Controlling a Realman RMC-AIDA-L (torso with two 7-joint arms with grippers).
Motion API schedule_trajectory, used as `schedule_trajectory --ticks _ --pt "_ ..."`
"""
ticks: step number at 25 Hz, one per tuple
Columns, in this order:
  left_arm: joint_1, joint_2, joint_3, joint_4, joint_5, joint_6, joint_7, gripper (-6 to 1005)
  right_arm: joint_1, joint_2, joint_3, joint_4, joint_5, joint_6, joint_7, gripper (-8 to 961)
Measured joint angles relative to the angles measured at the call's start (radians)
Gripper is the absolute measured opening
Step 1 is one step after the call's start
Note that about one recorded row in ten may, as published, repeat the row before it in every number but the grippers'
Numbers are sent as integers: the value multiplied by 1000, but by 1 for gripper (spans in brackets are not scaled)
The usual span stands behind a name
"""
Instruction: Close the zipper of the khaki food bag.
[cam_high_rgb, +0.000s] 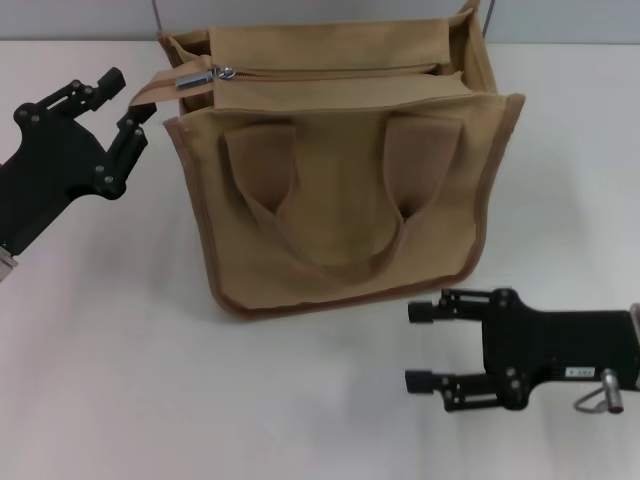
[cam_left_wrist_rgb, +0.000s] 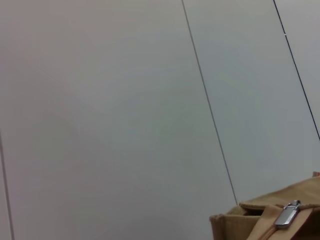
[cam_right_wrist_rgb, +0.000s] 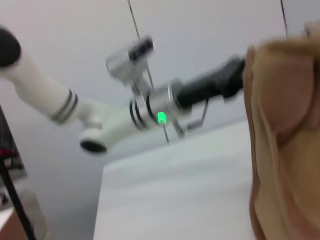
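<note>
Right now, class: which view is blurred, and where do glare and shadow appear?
Right wrist view: the khaki food bag is blurred. Left wrist view: the silver slider of the zipper glints. Head view: soft shadow on the table under the bag's near edge.

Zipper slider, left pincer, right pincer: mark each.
zipper slider (cam_high_rgb: 197, 78): head view, on the silver slider body.
left pincer (cam_high_rgb: 125, 97): head view, midway between its fingertips.
right pincer (cam_high_rgb: 419, 346): head view, midway between its fingertips.
</note>
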Motion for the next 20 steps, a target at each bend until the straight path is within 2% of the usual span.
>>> schedule_trajectory --ticks 4,10,16,20 --pt "-1 0 -1 -17 -5 1 31 309 -1 0 -4 1 97 -52 -5 780" --pt "-3 1 -1 -28 -11 22 58 77 0 -1 0 9 253 -149 19 780" --pt "-1 1 -1 -38 -29 67 58 14 -3 -6 2 10 456 -212 144 780" --pt "-3 1 -1 -40 -38 78 59 14 25 -10 2 6 491 -214 250 780"
